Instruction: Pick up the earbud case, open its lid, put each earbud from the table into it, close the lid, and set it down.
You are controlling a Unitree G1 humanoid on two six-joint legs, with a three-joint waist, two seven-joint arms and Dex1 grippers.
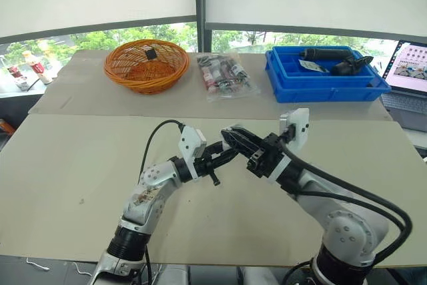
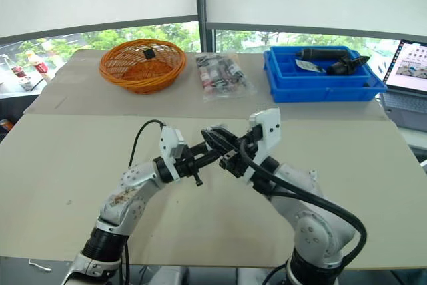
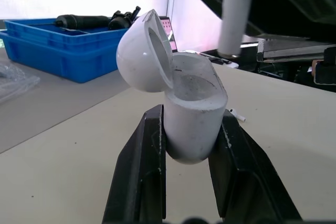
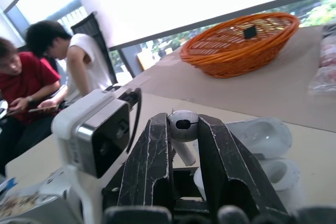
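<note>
- Case (image 3: pixel 191 124): I hold it upright in my left pincer (image 1: pixel 222 156), one finger pressed on each side, above the middle of the table (image 1: pixel 73 165).
- Its lid (image 3: pixel 143 53) is hinged open and tipped back to one side, so the hollow inside shows.
- My right pincer (image 4: pixel 184 121) is narrowed on an earbud (image 4: pixel 182 125), with the head between the fingertips and the stem pointing down.
- The earbud hangs just above the mouth of the case; I cannot tell whether they touch.
- My two pincers meet nearly tip to tip over the table.
- Along the far side stand an orange basket (image 1: pixel 145 65) with a small dark thing in it, a clear bag (image 1: pixel 224 77) of packets, and a blue tray (image 1: pixel 320 83) holding dark tools.
- A laptop (image 1: pixel 408 71) sits at the right edge.
- Two people sit beyond the table in the right wrist view.
</note>
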